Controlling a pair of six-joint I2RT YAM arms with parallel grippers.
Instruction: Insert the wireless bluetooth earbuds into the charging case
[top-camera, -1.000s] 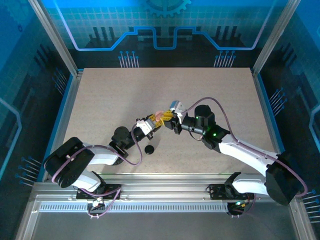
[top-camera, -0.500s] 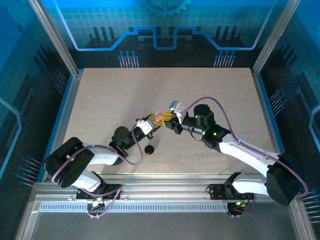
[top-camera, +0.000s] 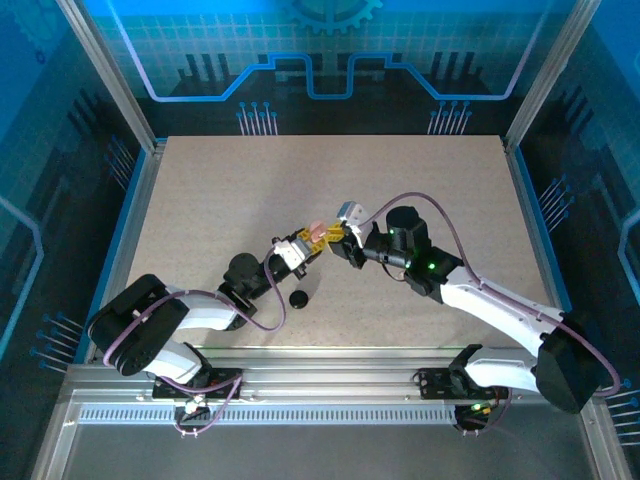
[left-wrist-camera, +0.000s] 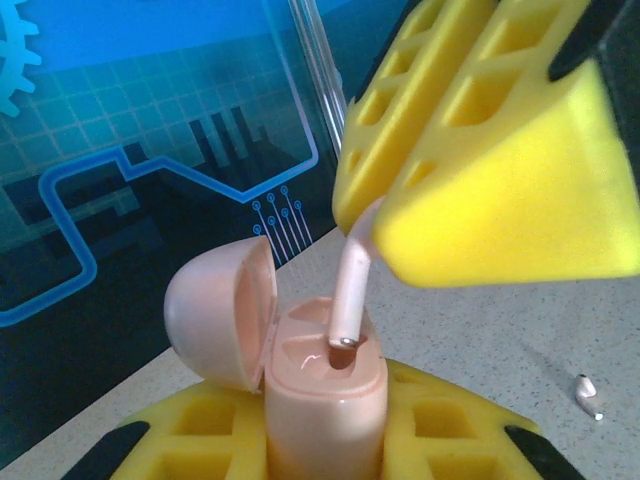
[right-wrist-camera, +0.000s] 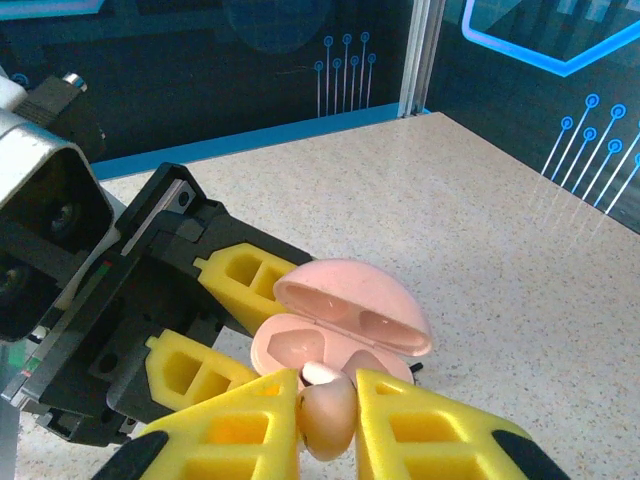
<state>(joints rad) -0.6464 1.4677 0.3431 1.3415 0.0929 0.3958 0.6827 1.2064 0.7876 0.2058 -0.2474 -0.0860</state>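
Two grippers meet mid-table from above: the left gripper (top-camera: 303, 245) clamps the case (top-camera: 316, 232), and the right gripper (top-camera: 337, 236) has shifted slightly closer.

Left wrist: the pinched earbud (left-wrist-camera: 350, 285) has its stem tip at the open case's socket. A spare bud (left-wrist-camera: 588, 395) lies on the table (left-wrist-camera: 500, 330).

Right wrist: the earbud sits directly over the case, so I judge insertion nearly done.

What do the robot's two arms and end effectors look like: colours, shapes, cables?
The left arm and right arm have white links, black joints and looping purple cables. The left end effector and right end effector carry yellow fingers with rectangular hollows.
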